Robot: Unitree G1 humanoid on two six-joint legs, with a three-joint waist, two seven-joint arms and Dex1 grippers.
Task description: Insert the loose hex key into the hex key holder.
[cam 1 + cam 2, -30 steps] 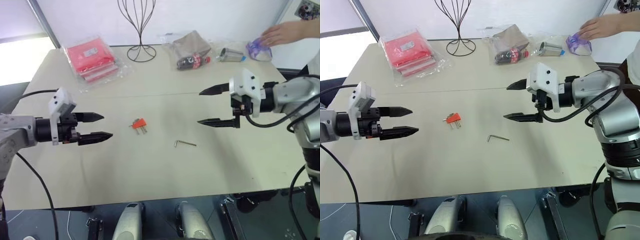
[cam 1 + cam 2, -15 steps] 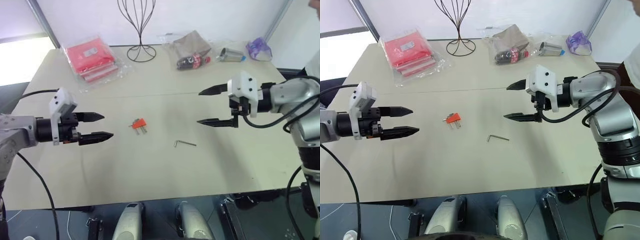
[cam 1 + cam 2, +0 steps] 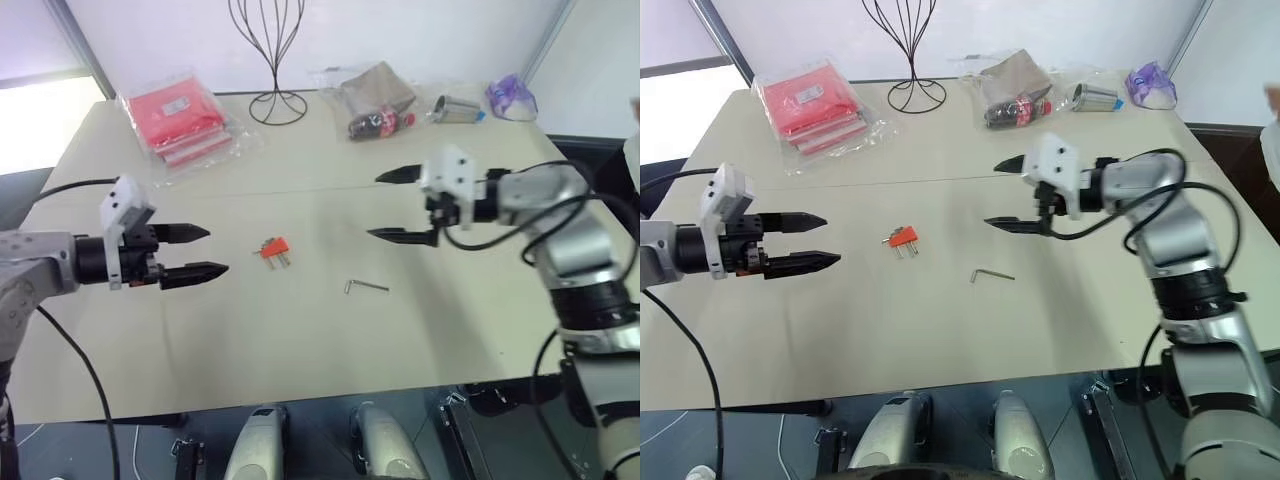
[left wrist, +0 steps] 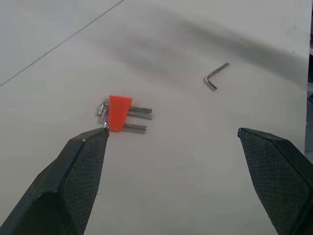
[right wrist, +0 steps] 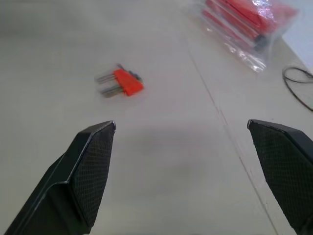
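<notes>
Table [image 3: 300, 340] first: a wide beige top carrying everything, with clutter along the far edge — red packets in clear plastic [image 3: 178, 118] at far left, a black wire stand [image 3: 270, 60] in the middle, a bagged bottle [image 3: 375, 95], a small metal can [image 3: 457, 108] and a crumpled purple wrapper [image 3: 506, 98] to the right. None of that concerns me.

My arms come next. My left gripper [image 3: 195, 252] hovers above the table on the left, pointing toward the middle, both black fingers spread wide and empty. My right gripper [image 3: 392, 205] hangs above the table right of centre, pointing left, also wide open with nothing between its fingers.

Then the small things. The hex key holder [image 3: 272, 248], an orange-red block with short grey keys sticking out, lies flat near the middle, between my two grippers and nearer my left one. The loose hex key [image 3: 366, 287], a thin bent rod, lies flat on the bare table to the right of the holder and toward me, apart from it, below and in front of my right gripper.

I judge this to be the reach, with nothing picked up yet. My next move calls for bringing my right gripper left and down to the orange-red holder and closing on it; it lies flat, so I must come down close to the table.
</notes>
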